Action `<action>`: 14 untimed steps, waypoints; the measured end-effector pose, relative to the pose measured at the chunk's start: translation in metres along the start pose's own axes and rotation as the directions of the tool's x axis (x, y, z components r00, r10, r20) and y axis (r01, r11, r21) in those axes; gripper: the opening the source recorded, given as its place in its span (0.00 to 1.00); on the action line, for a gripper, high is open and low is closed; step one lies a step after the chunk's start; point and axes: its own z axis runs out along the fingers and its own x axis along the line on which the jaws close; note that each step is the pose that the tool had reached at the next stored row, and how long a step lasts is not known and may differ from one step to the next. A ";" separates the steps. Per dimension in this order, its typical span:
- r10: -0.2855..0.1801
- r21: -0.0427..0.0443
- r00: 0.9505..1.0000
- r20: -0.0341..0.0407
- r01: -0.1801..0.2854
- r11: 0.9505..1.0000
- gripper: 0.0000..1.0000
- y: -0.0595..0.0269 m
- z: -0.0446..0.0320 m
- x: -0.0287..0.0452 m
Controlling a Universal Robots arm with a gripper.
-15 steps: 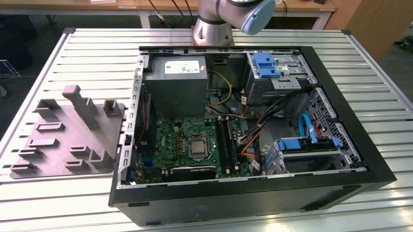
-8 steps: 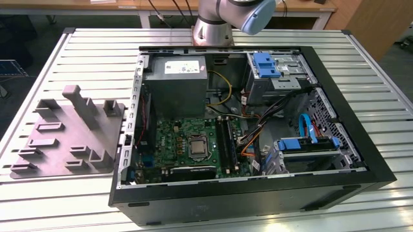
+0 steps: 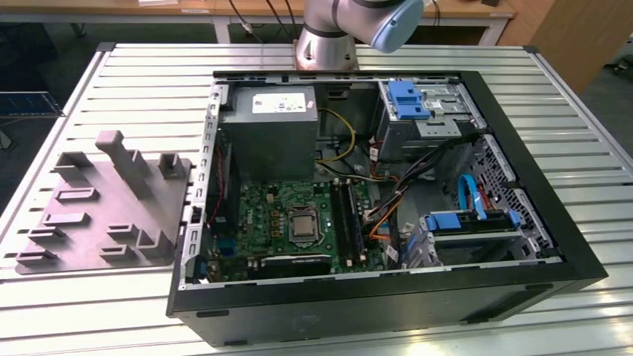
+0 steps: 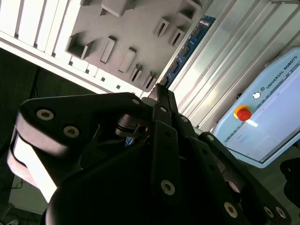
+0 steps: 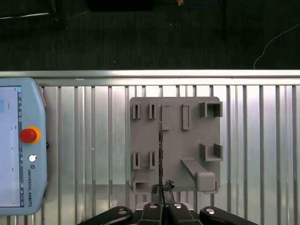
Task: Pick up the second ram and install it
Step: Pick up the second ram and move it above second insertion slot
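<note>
Gripper: the black two-finger gripper (image 5: 161, 191) has its fingers closed tight on the middle of the stick
Held item: the second ram (image 4: 188, 46), a long, narrow dark blue-green circuit-board stick with dark chips, reaches straight out past the fingertips
Beyond the fingertips: grey plastic fixture plate (image 5: 187, 140) with slots and posts, apart from the stick
Beside the gripper: pale blue teach pendant (image 5: 18, 154) with red button and dark lettering
Labels: white sticker (image 3: 280, 103) on the grey power-supply box (image 3: 269, 141) inside the open black computer case (image 3: 396, 297)
</note>
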 end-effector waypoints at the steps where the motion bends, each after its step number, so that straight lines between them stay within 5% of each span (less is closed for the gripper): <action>1: 0.000 0.000 1.000 0.000 0.000 1.000 0.11 -0.0026 0.0000 -0.0001; 14: 0.000 0.000 1.000 0.000 0.000 1.000 0.11 -0.0344 0.0000 -0.0008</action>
